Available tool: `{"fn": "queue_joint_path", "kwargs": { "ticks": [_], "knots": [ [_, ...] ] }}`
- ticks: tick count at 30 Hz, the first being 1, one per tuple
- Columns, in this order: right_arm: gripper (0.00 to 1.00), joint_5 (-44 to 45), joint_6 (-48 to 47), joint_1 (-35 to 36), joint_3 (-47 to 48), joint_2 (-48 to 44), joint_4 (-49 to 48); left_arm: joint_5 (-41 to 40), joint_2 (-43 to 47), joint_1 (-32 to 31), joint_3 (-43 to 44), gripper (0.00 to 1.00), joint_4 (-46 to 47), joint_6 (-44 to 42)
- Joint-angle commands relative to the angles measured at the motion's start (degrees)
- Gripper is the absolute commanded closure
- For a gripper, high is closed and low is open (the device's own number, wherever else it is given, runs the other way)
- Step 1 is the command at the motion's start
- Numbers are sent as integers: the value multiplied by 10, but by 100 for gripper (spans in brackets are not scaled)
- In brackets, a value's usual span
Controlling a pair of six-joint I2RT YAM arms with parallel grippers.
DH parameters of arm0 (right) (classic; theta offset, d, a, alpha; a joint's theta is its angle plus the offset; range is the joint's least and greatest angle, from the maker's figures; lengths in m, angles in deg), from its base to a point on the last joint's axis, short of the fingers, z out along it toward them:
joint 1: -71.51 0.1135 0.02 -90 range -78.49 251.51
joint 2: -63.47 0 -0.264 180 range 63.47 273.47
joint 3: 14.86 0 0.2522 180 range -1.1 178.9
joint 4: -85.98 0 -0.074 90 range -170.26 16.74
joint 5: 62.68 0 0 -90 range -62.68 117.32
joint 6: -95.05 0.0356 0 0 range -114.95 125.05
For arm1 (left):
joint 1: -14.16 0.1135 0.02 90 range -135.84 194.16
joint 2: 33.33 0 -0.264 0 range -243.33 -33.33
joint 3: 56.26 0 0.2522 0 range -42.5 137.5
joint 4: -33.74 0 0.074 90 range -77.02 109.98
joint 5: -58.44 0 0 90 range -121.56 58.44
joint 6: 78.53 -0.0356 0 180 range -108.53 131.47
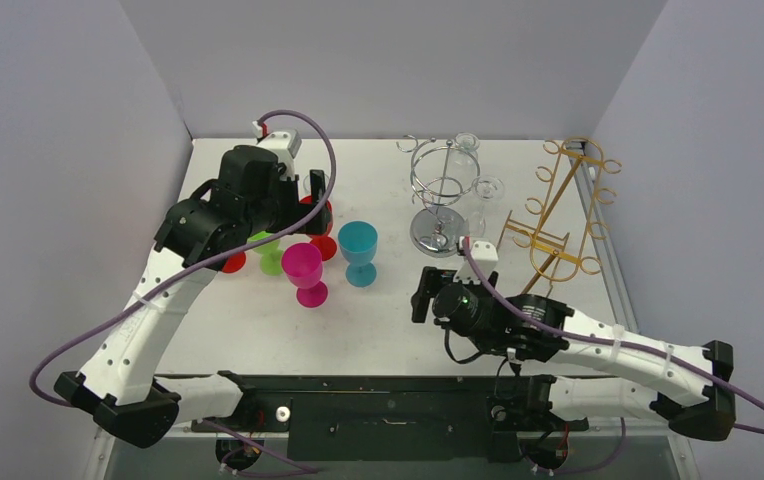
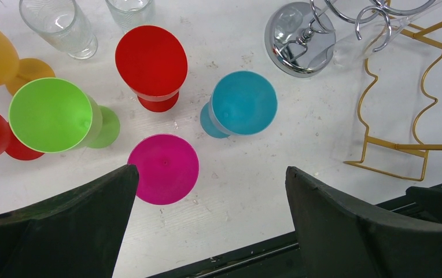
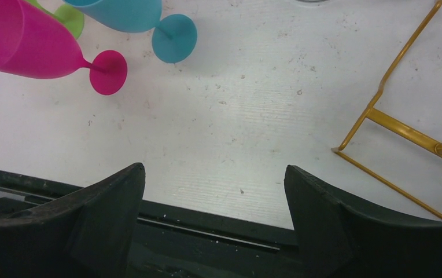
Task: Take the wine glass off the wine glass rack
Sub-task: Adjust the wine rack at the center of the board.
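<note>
Left gripper (image 2: 210, 174): jaws wide, empty; pink goblet (image 2: 164, 168) just beyond its left finger. Right gripper (image 3: 214, 174): jaws wide, empty, over the table (image 3: 236, 116). Clear wine glass (image 1: 488, 187) hangs on chrome rack (image 1: 436, 228), well beyond both. Judged: removal not begun. Left arm raised over the goblets; right arm low, extended.

Bright, even light — soft shadows, sharp focus
</note>
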Motion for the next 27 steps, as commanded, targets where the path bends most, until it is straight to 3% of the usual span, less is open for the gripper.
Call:
{"fn": "queue_joint_path", "kwargs": {
  "ticks": [1,16,27],
  "knots": [
    [15,74,37,25,-27,28,-58,-5,-4,-3,33,4,4,10],
    [13,141,79,23,-146,66,-157,-13,-1,-4,22,4,10,19],
    [12,111,53,-20,-205,133,-277,-15,-11,-4,33,4,7,15]
  ]
}}
